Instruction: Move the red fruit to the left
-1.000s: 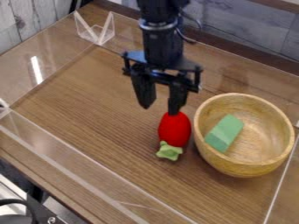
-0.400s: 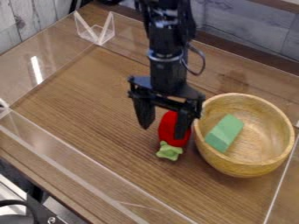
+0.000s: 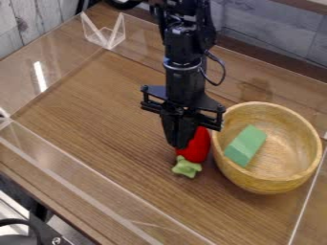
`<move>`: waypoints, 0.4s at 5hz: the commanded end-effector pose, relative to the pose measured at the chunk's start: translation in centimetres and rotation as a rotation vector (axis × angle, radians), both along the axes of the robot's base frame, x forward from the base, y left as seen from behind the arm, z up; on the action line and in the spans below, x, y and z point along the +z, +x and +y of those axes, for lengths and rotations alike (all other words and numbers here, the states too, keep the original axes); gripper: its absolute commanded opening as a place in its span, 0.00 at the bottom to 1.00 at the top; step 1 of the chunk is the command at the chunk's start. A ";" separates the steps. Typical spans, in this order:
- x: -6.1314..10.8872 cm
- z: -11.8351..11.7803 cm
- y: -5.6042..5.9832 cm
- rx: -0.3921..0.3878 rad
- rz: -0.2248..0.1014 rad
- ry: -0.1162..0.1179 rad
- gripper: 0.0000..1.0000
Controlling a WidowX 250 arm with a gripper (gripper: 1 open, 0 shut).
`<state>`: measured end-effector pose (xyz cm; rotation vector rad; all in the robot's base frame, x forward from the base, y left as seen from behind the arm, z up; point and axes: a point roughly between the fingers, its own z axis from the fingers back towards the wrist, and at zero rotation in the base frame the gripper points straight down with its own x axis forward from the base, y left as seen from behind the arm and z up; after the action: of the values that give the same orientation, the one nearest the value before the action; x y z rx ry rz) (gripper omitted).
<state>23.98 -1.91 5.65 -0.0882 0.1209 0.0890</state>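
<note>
Camera, wooden table [image 3: 90, 124], acrylic walls [image 3: 57, 172], grey plank backdrop [image 3: 274, 33], pincer [image 3: 185, 140] gripping red fruit [image 3: 198, 146]

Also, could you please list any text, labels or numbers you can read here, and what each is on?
None: no readable text shows on the red fruit, the wooden bowl, the green block, the tool or the table.

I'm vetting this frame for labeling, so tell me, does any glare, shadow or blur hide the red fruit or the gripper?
Camera view: soft overall, no motion smear; glare streaks sit on the clear walls at upper left; the red fruit is evenly lit, partly covered by the gripper, not by glare.
</note>
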 end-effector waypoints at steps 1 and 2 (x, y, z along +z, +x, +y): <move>2.1 0.5 0.7 0.007 -0.054 -0.005 0.00; 3.6 0.9 0.9 0.019 -0.073 -0.018 0.00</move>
<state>23.92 -1.11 7.81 -0.1094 0.1115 0.1041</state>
